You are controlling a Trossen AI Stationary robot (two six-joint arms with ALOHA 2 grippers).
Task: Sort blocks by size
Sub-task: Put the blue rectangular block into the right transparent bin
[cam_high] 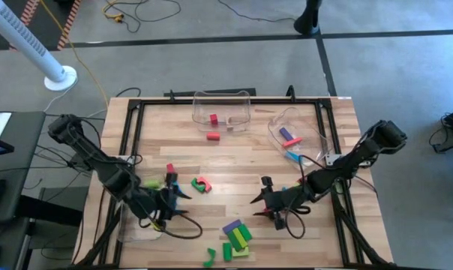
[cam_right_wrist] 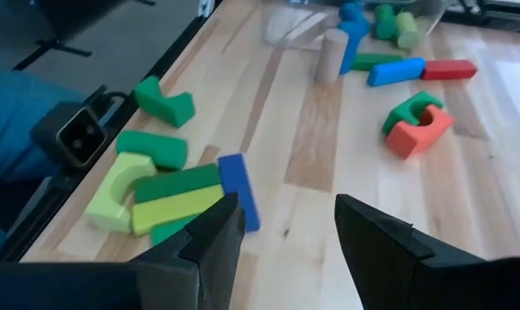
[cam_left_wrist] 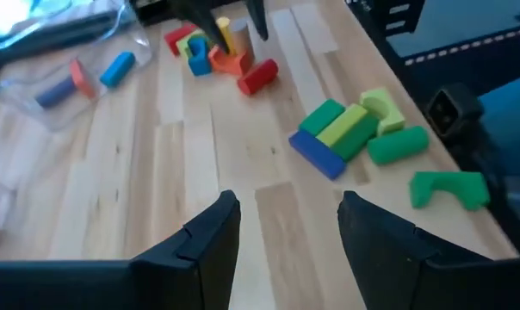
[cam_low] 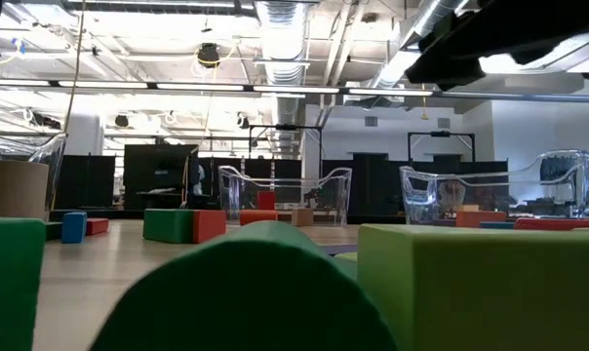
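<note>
Blocks lie scattered on the wooden table. A cluster of green, lime and blue blocks (cam_high: 238,236) sits near the front edge, with a green arch (cam_high: 209,257) beside it. A red and green pair (cam_high: 202,184) lies at the middle. My left gripper (cam_high: 180,198) hovers open left of centre, and in its wrist view nothing is between its fingers (cam_left_wrist: 287,207). My right gripper (cam_high: 258,196) hovers open right of centre, above a group of coloured blocks, facing the cluster (cam_right_wrist: 174,194).
A clear bin (cam_high: 221,109) at the far middle holds a red block (cam_high: 214,118); another red block (cam_high: 212,136) lies in front of it. A tipped clear bin (cam_high: 298,131) at the far right holds long blocks. Bare wood lies between the two grippers.
</note>
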